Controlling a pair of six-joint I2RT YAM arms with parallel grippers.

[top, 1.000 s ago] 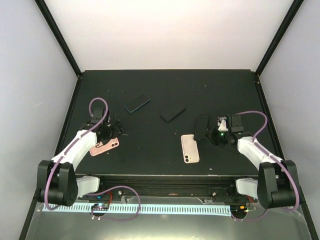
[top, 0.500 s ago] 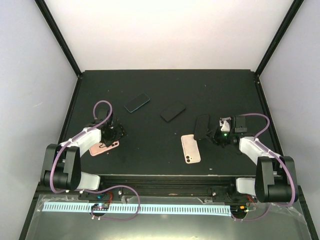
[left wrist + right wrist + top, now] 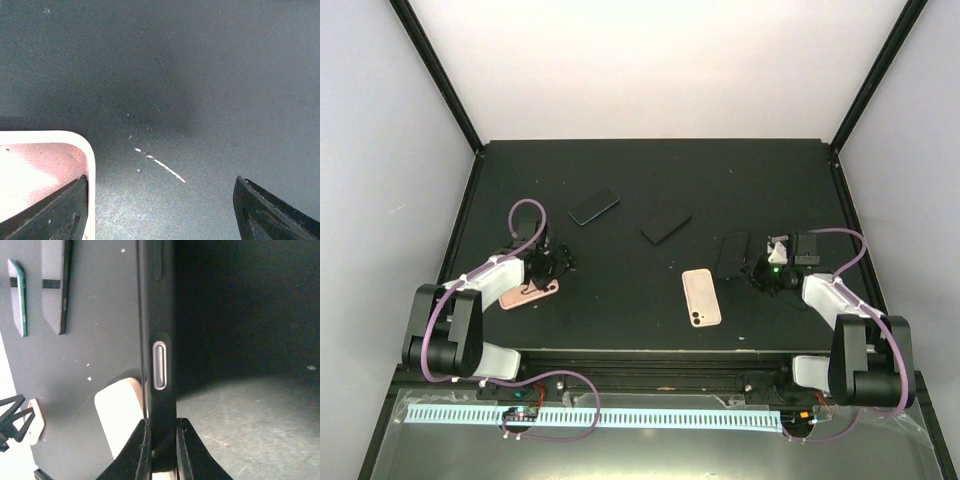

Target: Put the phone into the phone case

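Note:
My right gripper (image 3: pixel 761 270) is shut on a black phone (image 3: pixel 731 253) and holds it on its long edge on the table. In the right wrist view the fingers (image 3: pixel 141 445) clamp the black phone (image 3: pixel 159 330) edge-on, its side button showing. A pink phone case (image 3: pixel 701 297), camera cutout toward the front, lies flat just left of it and shows behind the phone in the right wrist view (image 3: pixel 120 415). My left gripper (image 3: pixel 553 262) is open and empty beside a second pink case (image 3: pixel 529 293). In the left wrist view that case's white-rimmed corner (image 3: pixel 47 167) touches the left finger (image 3: pixel 65 210).
A teal-edged phone (image 3: pixel 594 205) and a black phone (image 3: pixel 666 222) lie flat at mid-table; both also show in the right wrist view, the teal one (image 3: pixel 16 295) and the black one (image 3: pixel 52 285). A white scratch (image 3: pixel 160 163) marks the mat between my left fingers.
My right gripper has shifted a little to the right with the black phone. My left arm has reached slightly forward and right and its gripper now sits just right of the left pink case.

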